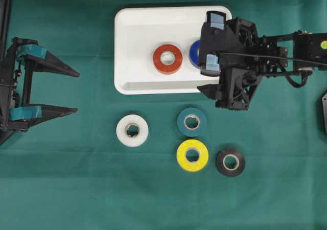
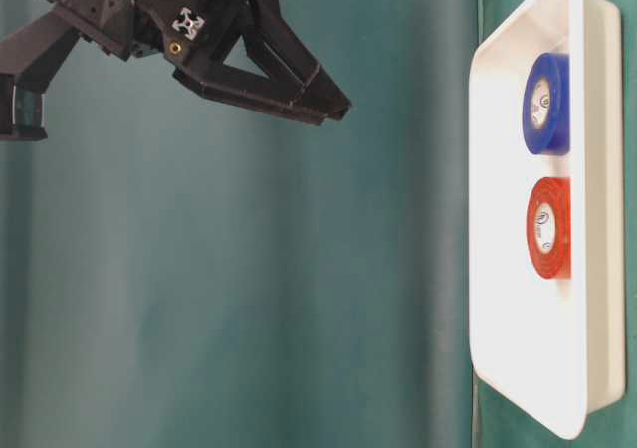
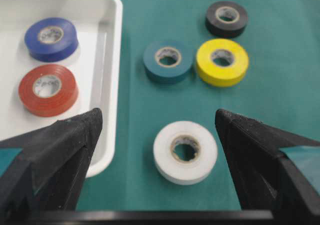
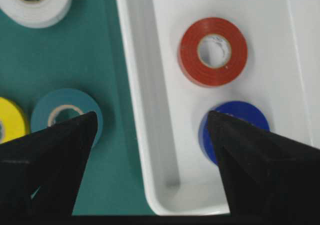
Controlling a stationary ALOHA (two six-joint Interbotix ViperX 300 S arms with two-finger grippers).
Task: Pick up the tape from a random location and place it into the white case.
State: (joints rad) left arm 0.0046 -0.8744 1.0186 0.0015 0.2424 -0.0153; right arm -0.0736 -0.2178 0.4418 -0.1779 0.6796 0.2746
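the right gripper (image 1: 212, 66) hangs with jaws spread and empty over the right edge of the white case (image 1: 134, 82), upper centre, where red tape (image 1: 167, 59) and blue tape (image 1: 194, 53) lie; probably just dropped off. four rolls wait below on the cloth; the left gripper (image 1: 76, 92) idles agape at far left

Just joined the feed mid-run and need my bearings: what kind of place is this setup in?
Probably a lab tabletop for robot manipulation trials, not a home or factory. A green cloth covers the surface, coloured tape rolls lie beside a white case, and two open black grippers, left and right, work it.
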